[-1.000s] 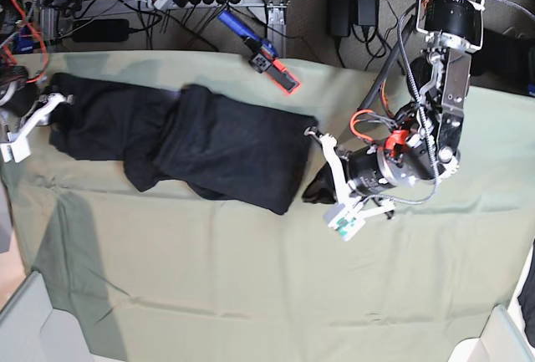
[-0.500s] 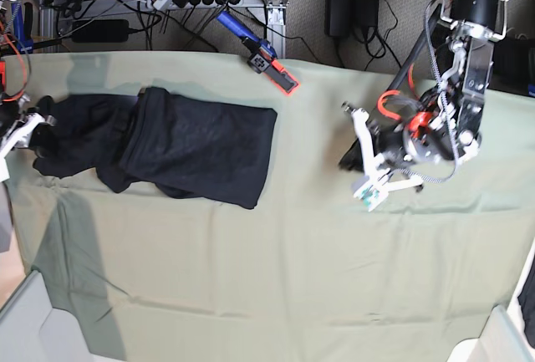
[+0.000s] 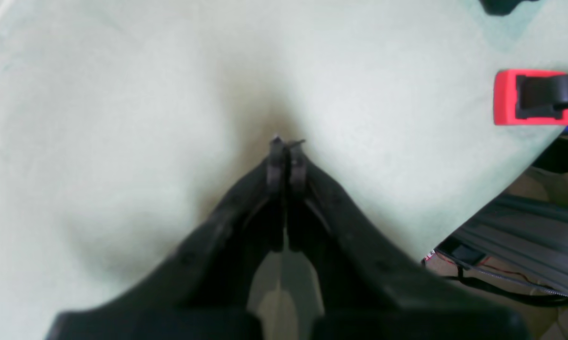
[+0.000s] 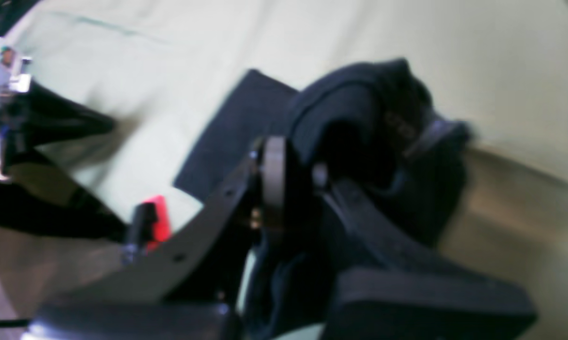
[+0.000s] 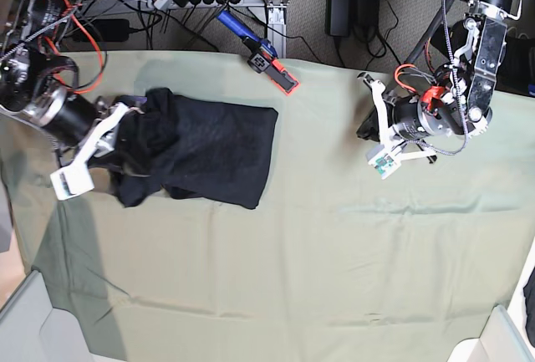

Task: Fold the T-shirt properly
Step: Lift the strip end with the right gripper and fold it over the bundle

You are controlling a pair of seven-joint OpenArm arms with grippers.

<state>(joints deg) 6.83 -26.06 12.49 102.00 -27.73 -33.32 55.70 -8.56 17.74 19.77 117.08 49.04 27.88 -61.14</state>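
T-shirt (image 5: 230, 151) between right gripper's (image 4: 295, 165) fingers

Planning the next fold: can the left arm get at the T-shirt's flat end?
Probably yes: the left gripper is shut on nothing, and bare cloth alone separates it from the T-shirt.

Base view, seemingly high, facing downward
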